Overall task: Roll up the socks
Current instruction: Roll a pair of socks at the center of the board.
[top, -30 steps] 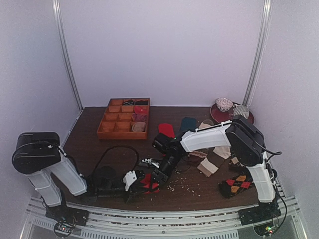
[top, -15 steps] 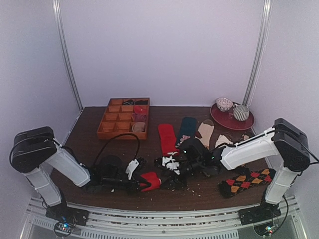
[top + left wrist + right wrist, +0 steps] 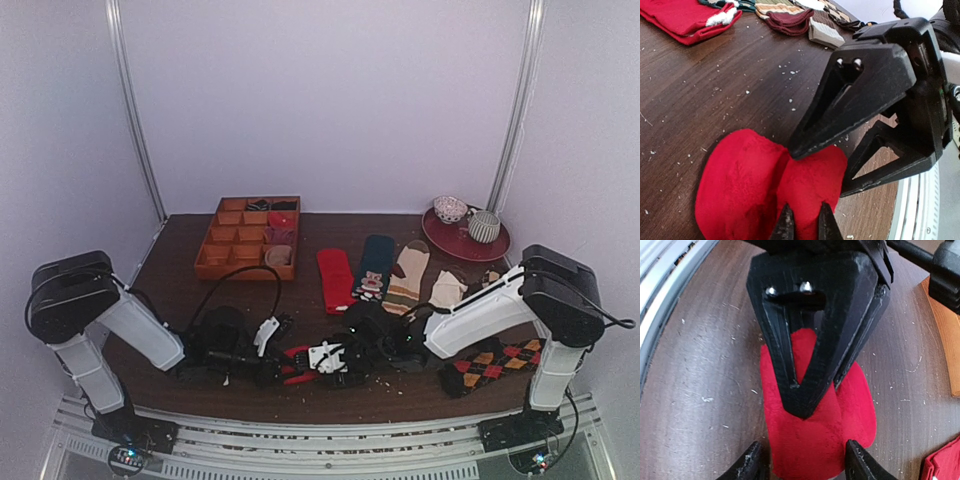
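A folded red sock [image 3: 297, 362] lies near the table's front edge; it also shows in the left wrist view [image 3: 755, 190] and the right wrist view [image 3: 815, 440]. My left gripper [image 3: 283, 364] is shut on the sock's near edge, with red fabric pinched between its tips [image 3: 803, 225]. My right gripper [image 3: 326, 358] faces it from the right, open, its fingertips [image 3: 754, 465] straddling the sock's other end. Behind lie a flat red sock with a white mark [image 3: 335, 278], a dark teal sock [image 3: 377, 260], a beige striped sock [image 3: 408, 275] and an argyle sock [image 3: 495, 362].
A wooden compartment tray [image 3: 226, 262] stands at the back left with small items in it. A red plate [image 3: 448, 237] with a bowl and a cup sits at the back right. A cream sock [image 3: 445, 290] lies by the right arm. Crumbs dot the wood.
My right gripper has moved down and left to the red sock and now faces the left gripper across it. The right arm has lowered, uncovering the socks behind.
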Controlling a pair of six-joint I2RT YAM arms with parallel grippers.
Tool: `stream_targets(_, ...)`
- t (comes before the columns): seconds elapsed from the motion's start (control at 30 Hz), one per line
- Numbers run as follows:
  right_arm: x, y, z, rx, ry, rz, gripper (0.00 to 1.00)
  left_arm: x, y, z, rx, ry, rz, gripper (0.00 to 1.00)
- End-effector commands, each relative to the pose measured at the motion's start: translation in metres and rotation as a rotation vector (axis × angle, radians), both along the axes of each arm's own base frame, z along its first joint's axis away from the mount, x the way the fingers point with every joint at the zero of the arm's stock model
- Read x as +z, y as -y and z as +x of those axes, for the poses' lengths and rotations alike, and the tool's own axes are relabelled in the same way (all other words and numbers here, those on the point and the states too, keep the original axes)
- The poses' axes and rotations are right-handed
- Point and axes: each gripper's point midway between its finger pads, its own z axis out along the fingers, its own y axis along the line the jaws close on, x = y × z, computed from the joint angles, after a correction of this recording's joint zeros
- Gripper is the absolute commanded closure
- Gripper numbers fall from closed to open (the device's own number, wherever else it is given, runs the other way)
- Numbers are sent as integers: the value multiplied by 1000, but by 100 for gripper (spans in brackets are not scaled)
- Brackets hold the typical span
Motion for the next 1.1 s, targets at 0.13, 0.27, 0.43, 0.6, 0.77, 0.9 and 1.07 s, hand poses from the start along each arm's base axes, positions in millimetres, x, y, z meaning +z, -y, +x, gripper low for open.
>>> stream_targets(0.13, -7, -8, 7, -21, 23, -15, 62, -98, -80, -63, -3, -321, 407, 100)
stream_targets(0.27, -15, -10, -1, -21, -81, -69, 77, -95, -77, -51, 22, -263, 415, 73)
stream_targets(0.43, -36, 2, -19, -45, -277, -197, 78, -40, -55, -12, 50, 13, 282, 30)
stream_targets(0.6, -43, 15, -27, -115, -430, -296, 78, 44, -44, 8, 66, 355, 93, 14)
stream_targets(0.77, -43, 24, -40, -185, -651, -397, 78, 84, -46, -4, 61, 577, -16, 12)
stream_targets(0.9, -45, 28, -45, -267, -813, -485, 78, 78, -43, -13, -2, 617, -33, 13)
stream_targets(1.07, -51, 33, -46, -328, -931, -545, 78, 57, -33, -13, -45, 607, -6, 16)
